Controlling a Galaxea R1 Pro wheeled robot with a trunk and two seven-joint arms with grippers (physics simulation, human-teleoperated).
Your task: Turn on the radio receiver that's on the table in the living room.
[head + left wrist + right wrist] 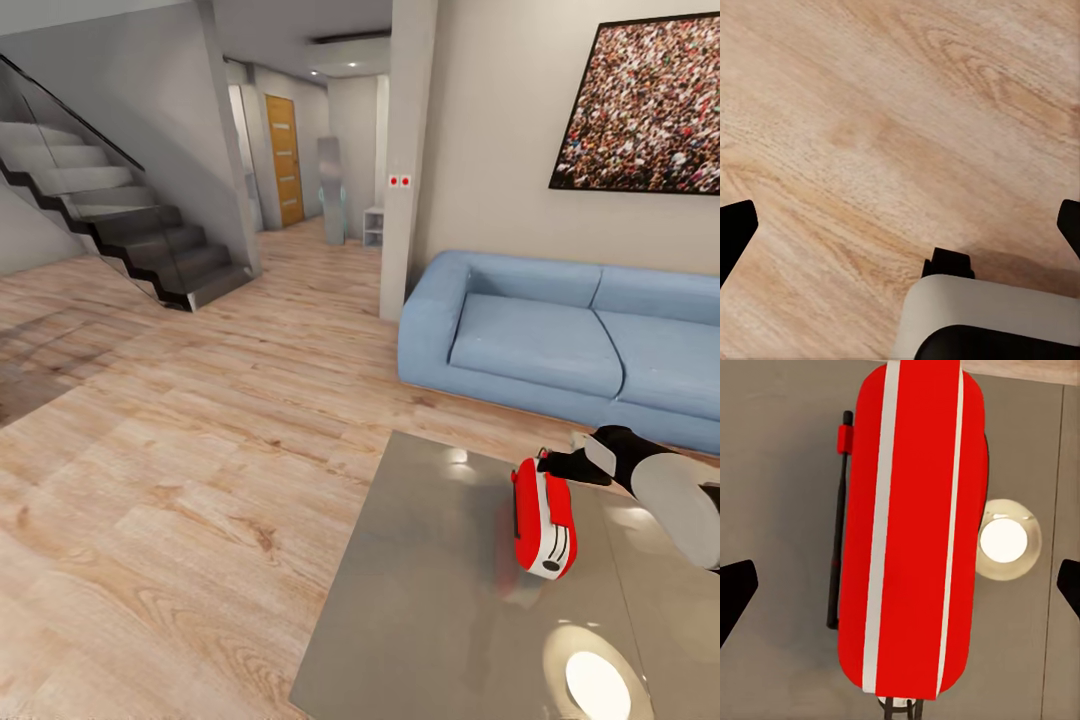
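Right claw (pixel 900 585) spread wide, both dark fingertips (pixel 735 589) far apart at the edges of the right wrist view, gripping nothing. Poised directly above the radio receiver (pixel 913 525), looking straight down on its red top with two pale stripes running lengthwise. In the head view, right claw (pixel 560 467) reaching in from the right, tips just over the upper end of the radio receiver (pixel 543 518); contact impossible to confirm.

Beneath the claw: radio receiver standing upright on the table (pixel 420 590), red body, white end panel with black trim facing the camera, thin black handle (pixel 838 521) along one side. Under that, glossy grey table (pixel 780 510) top, a round bright lamp reflection (pixel 1003 540) just beside the radio. Another such reflection (pixel 597 683) closer to the robot than the claw.

Beyond the claw, past the far table edge: light-blue sofa (pixel 560 335) against a beige wall, large crowd picture (pixel 645 105) hung above it. Well off to the claw's left: light wood plank floor (pixel 170 480) of the living room, dark stairs (pixel 120 225) with a glass side, a hallway with an orange-brown door (pixel 285 160) further back.

Left claw (pixel 900 232) likewise spread, fingertips (pixel 735 232) at opposite edges of the left wrist view, gripping nothing, hanging over wood floor (pixel 892 135) with part of the robot's pale body (pixel 982 315) below.
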